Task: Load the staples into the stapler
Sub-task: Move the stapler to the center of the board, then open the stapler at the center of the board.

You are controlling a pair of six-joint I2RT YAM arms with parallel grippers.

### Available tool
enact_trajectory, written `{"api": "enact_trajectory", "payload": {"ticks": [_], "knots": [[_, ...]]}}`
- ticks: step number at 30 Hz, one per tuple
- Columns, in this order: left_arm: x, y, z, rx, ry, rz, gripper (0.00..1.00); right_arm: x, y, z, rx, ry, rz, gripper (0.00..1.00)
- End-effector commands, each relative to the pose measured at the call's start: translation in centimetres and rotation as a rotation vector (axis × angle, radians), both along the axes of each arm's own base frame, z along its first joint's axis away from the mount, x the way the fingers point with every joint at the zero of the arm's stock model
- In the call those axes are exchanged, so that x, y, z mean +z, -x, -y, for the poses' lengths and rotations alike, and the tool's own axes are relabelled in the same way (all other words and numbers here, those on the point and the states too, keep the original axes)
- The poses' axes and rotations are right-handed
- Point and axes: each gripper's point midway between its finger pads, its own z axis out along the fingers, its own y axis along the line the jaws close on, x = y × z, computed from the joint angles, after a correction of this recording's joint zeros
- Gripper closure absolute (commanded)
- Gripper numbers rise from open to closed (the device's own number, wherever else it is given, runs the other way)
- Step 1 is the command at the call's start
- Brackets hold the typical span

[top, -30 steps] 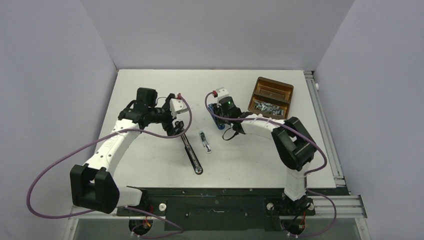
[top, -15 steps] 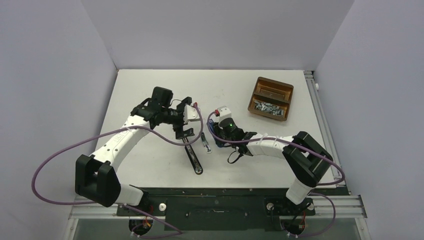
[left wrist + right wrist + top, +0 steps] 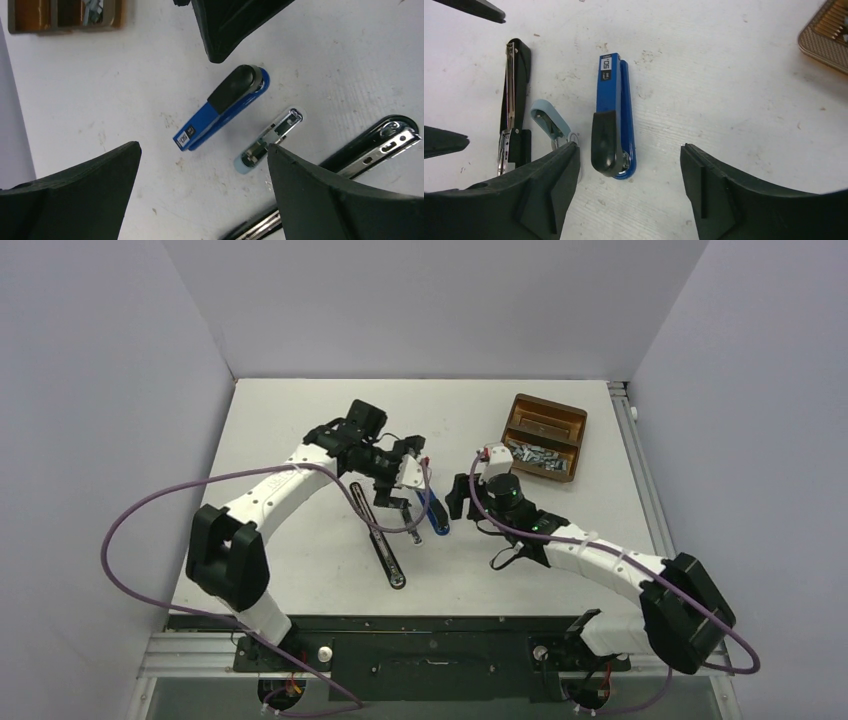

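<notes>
White scuffed tabletop [image 3: 300, 420] between lilac walls [image 3: 420, 300]; both arms' jaws gape wide, empty, above a blue stapler [image 3: 610, 95].

A white tabletop [image 3: 300, 420], scuffed and speckled up close, fills the middle. Pale lavender walls enclose it: a back wall [image 3: 430, 300] at 12 o'clock, a left wall [image 3: 90, 440] at 9 and a right wall [image 3: 770, 440] at 3. An aluminium rail [image 3: 655, 515] lines its 3 o'clock edge, and a dark frame [image 3: 440, 635] lines its 6 o'clock edge. Light falls soft and even.
</notes>
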Motion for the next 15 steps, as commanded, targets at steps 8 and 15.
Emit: {"api": "enact_trajectory", "payload": {"ticks": [8, 15], "knots": [[-4.5, 3.8, 5.5, -0.645, -0.183, 0.169, 0.13, -2.7, 3.2, 6.2, -0.192, -0.036, -0.131, 0.35], [-8.0, 3.7, 6.2, -0.739, -0.281, 0.152, 0.18, -2.9, 4.9, 7.4, -0.202, -0.086, -0.132, 0.35]]}}
